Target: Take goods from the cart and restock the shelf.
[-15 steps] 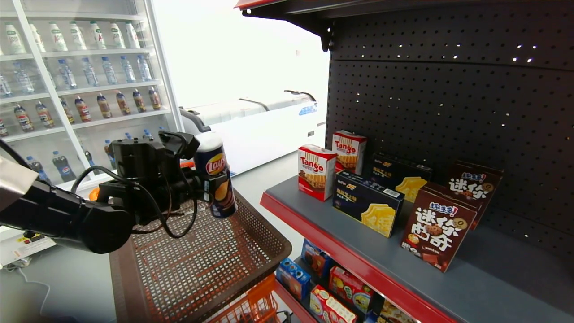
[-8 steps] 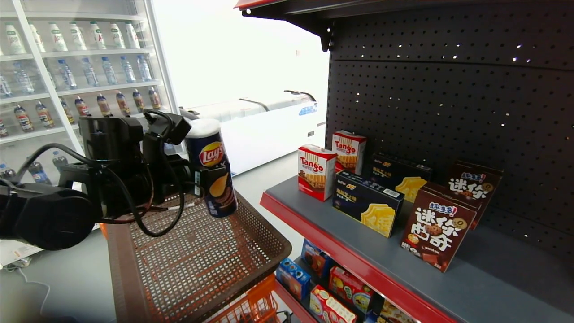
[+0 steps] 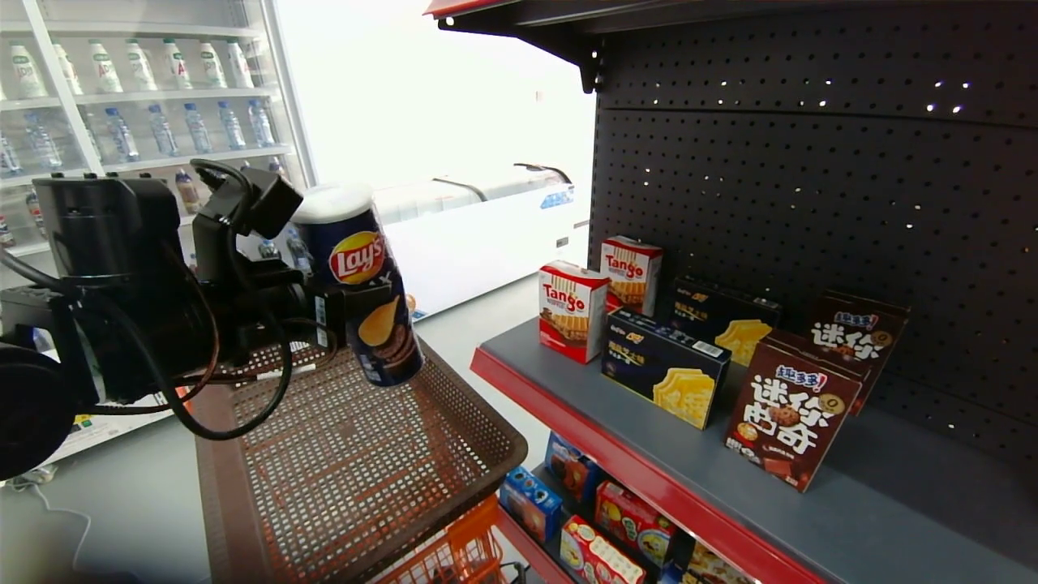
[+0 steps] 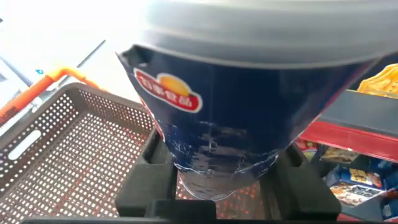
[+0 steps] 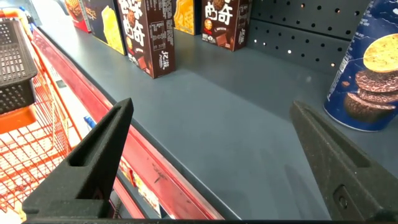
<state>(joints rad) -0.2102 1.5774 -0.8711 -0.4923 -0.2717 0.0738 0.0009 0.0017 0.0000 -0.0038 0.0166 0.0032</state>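
The left gripper (image 3: 355,321) held the chip can (image 3: 362,280) tight, with the brown cart basket (image 3: 466,434) just under it. The right gripper (image 5: 211,109) was wide open over the grey shelf (image 5: 249,146).

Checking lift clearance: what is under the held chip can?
Below the chip can, held by the left gripper, is the cart's brown mesh basket. The arm hides the basket's far-left part.

Left pincer (image 3: 347,316) around a tilted blue chip can (image 3: 365,280) above the brown cart basket (image 3: 365,478).
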